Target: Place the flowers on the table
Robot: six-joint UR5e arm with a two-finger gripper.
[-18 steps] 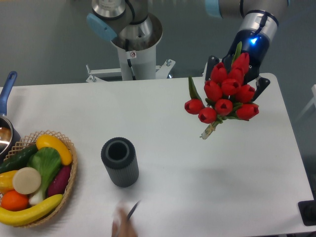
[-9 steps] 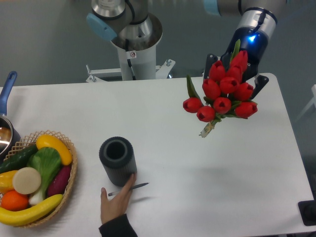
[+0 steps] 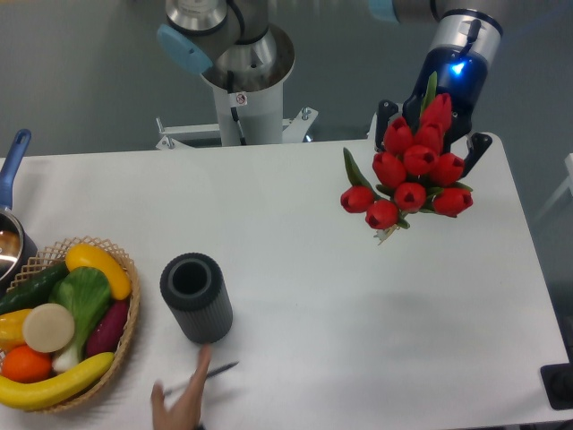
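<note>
Vs 0.5 s ago: dark ribbed cylinder cup (image 3: 196,297) slid left toward the basket (image 3: 125,336); person's hand (image 3: 179,403) dropped back to the front edge, only fingers showing, w/ a thin pen-like stick (image 3: 204,372) touching them. Flowers (image 3: 410,170) shifted slightly right and hang steeper, stems (image 3: 388,233) now pointing nearly down, less stem visible.

Gripper (image 3: 431,136) is over the rear right corner of the table (image 3: 358,313), blue light lit on the wrist above it. Two dark fingers (image 3: 385,115) stick out either side of the bunch, one left by the top buds, one right by the table's rear edge. Bunch sits between them, so it's clamped on the flowers, though the contact itself is hidden behind buds.

Flowers are airborne, not on the surface: red buds clustered, green leaf poking left, one leaf up against the wrist. Faint shadow on the tabletop further toward the front edge.

Cup is upright, open top, left of centre, near the front edge, just beside the basket but apart from it. Basket at front left edge w/ banana, orange, green veg, purple piece, etc. Pan w/ blue handle (image 3: 13,161) cut off at left edge. Arm base (image 3: 240,81) behind the rear edge.
</note>
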